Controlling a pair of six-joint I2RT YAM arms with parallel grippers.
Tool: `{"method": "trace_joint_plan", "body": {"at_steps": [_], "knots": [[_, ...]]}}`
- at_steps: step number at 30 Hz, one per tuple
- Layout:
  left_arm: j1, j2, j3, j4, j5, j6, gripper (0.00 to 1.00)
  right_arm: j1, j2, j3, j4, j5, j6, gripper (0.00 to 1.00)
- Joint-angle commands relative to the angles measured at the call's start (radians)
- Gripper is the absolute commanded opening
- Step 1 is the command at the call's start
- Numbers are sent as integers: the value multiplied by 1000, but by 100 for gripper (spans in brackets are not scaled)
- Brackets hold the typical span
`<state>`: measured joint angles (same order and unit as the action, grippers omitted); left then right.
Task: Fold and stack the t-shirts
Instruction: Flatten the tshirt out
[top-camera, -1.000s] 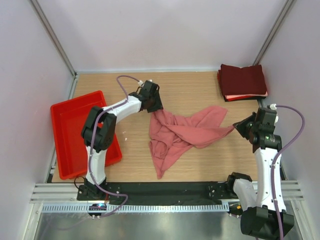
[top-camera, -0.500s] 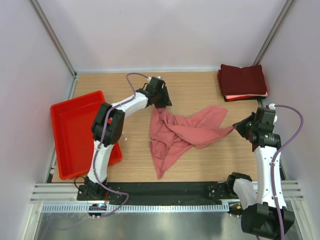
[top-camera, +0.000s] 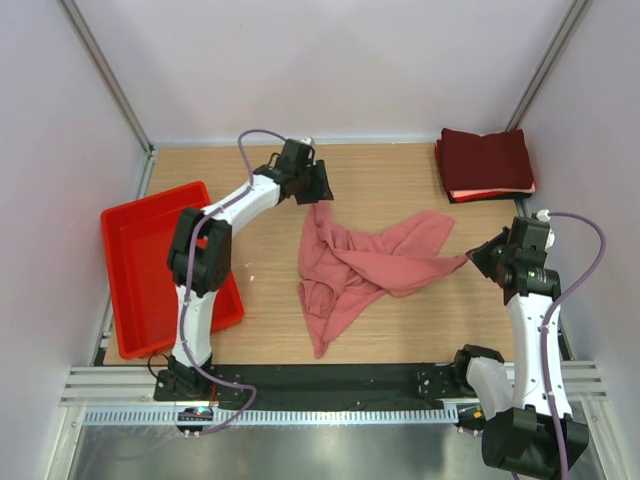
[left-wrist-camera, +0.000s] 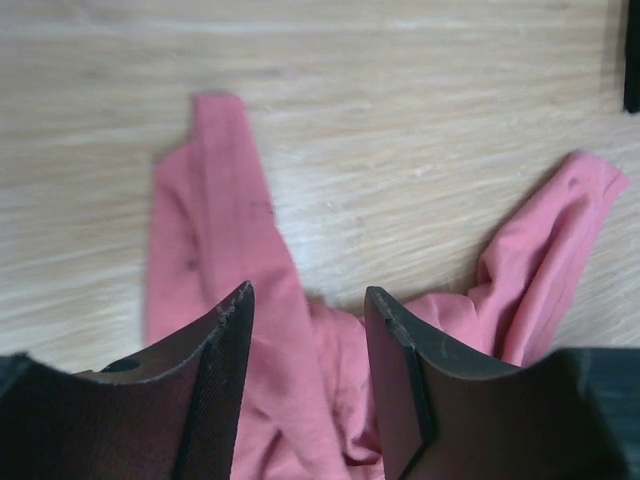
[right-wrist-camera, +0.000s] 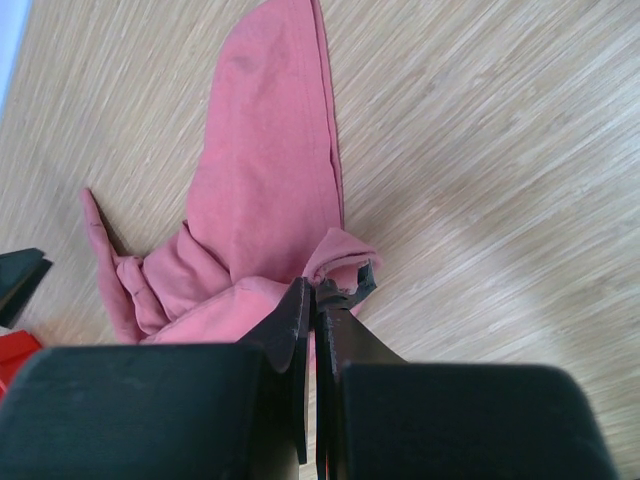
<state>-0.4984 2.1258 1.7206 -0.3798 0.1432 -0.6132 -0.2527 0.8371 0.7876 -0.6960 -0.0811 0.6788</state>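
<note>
A salmon-pink t-shirt (top-camera: 360, 265) lies crumpled in the middle of the wooden table. My left gripper (top-camera: 318, 187) is open just past its far corner. In the left wrist view the jaws (left-wrist-camera: 308, 292) stand apart above the pink cloth (left-wrist-camera: 220, 230), holding nothing. My right gripper (top-camera: 478, 256) is shut on the shirt's right corner. The right wrist view shows the cloth (right-wrist-camera: 265, 170) pinched at the fingertips (right-wrist-camera: 318, 290). A stack of folded dark maroon t-shirts (top-camera: 485, 160) with a thin pale layer (top-camera: 490, 194) sits at the far right corner.
A red plastic tray (top-camera: 140, 280) stands at the left side of the table, with the left arm reaching over its right edge. White walls and metal posts close in the table on three sides.
My left gripper has moved from the shirt's upper-left corner toward the far side. That corner now lies stretched a little farther up. The right arm has barely moved.
</note>
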Motion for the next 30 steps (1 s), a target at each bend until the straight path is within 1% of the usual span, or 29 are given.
{"method": "trace_joint_plan", "body": {"at_steps": [1, 5, 9, 14, 16, 19, 24, 27, 30], "knots": [[47, -34, 28, -39, 16, 55, 49, -3, -27, -13, 29, -6, -12, 1], [47, 48, 66, -27, 47, 92, 47, -3, -26, -13, 33, -14, -18, 1], [52, 132, 166, -34, 47, 148, 46, -3, -32, -24, 35, -35, -18, 1], [54, 200, 220, 4, 49, 158, 46, -2, -59, -63, 52, -54, -16, 1], [57, 242, 261, -25, 32, 153, 45, -2, -56, -64, 55, -57, -19, 1], [57, 264, 267, -41, -10, 156, 45, -2, -47, -50, 46, -55, -28, 1], [55, 287, 267, -34, -24, 170, 46, -3, -58, -54, 44, -52, -30, 1], [55, 295, 277, -34, -70, 185, 47, -3, -58, -57, 46, -52, -28, 1], [55, 307, 293, -22, -70, 196, 47, -2, -56, -62, 49, -49, -28, 1]]}}
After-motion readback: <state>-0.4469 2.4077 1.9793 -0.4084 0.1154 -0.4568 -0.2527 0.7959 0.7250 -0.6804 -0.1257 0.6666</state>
